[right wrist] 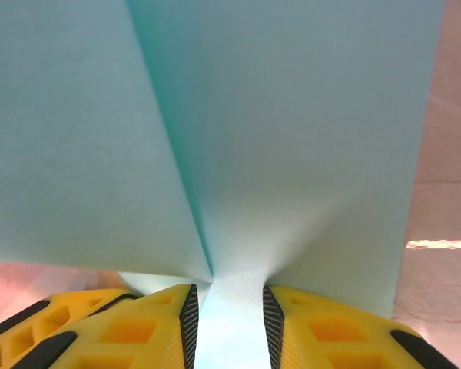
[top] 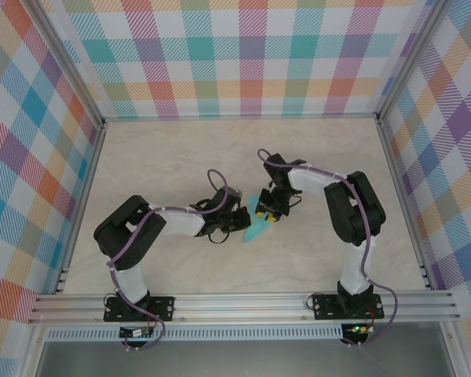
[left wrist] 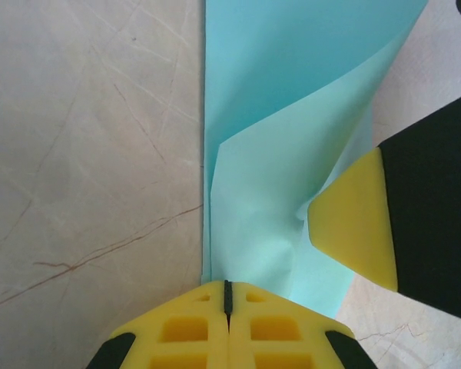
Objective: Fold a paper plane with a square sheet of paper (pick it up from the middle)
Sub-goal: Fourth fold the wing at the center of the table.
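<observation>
The turquoise square sheet of paper (top: 257, 228) lies partly folded on the table between both arms, one flap lifted. In the left wrist view the sheet of paper (left wrist: 276, 115) runs away from my left gripper (left wrist: 228, 286), which is shut with its tips resting on the paper's near end. My left gripper (top: 239, 222) comes in from the left. My right gripper (top: 268, 214) stands open, its fingertips against the raised flap; one of its fingers (left wrist: 353, 231) dents the paper. In the right wrist view the paper (right wrist: 292, 115) spans the gap at my right gripper (right wrist: 227, 300). No finished paper plane is in view.
The pale marble-look table (top: 157, 157) is fenced by checkered walls (top: 243, 55) at the back and both sides. An aluminium rail (top: 243, 302) with both arm bases runs along the near edge.
</observation>
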